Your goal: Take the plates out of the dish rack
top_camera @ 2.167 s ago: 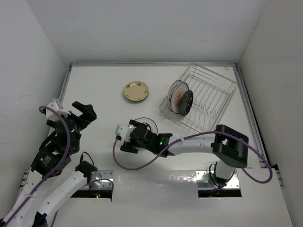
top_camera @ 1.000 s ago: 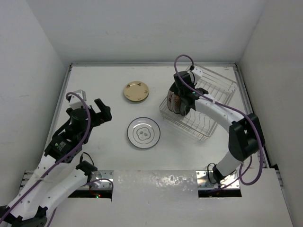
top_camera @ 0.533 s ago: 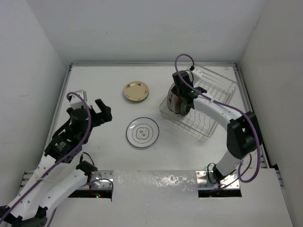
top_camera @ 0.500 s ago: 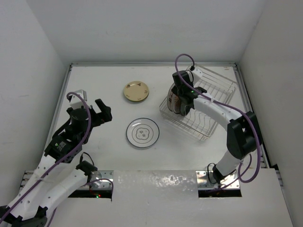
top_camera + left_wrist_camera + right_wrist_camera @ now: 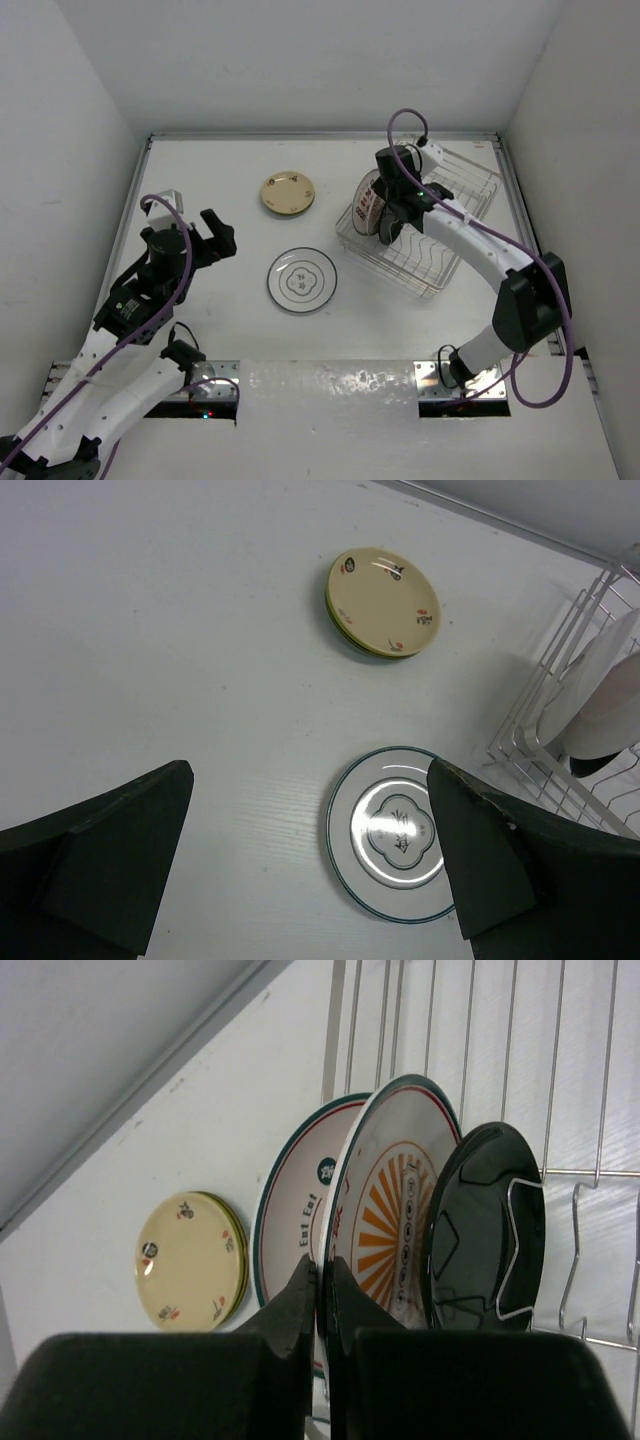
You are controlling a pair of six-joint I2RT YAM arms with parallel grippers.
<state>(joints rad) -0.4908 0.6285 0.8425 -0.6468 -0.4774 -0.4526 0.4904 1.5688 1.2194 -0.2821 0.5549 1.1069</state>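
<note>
Plates stand on their edges at one end of the dish rack (image 5: pixel 455 222). Its wires keep them up so they do not tip over.

Three plates are in there, side by side. One is a white plate with letters (image 5: pixel 290 1215). Next to it is a white plate with orange rays (image 5: pixel 385 1210). Then comes a black plate (image 5: pixel 485 1225).

The right end effector (image 5: pixel 320 1272) has reached into the rack from above. Its two fingers are squeezed tight with only a thin gap between them. The rim of the white plate with orange rays looks pinched in that gap. A thin edge is the only part that sticks up free, so that is a good place to grab. I think the next move is to lift this plate straight up, so it does not bump the two plates beside it.

Two plates lie flat on the surface (image 5: pixel 200 170), away from the rack. A tan plate (image 5: pixel 287 192) is farther back. A white plate with a teal rim (image 5: pixel 301 280) is nearer to the arms. They lie flat so they cannot roll.

The left end effector (image 5: pixel 310 780) is spread wide and holds nothing. It hangs over the surface on the left, looking down at the two flat plates, well apart from the rack.
</note>
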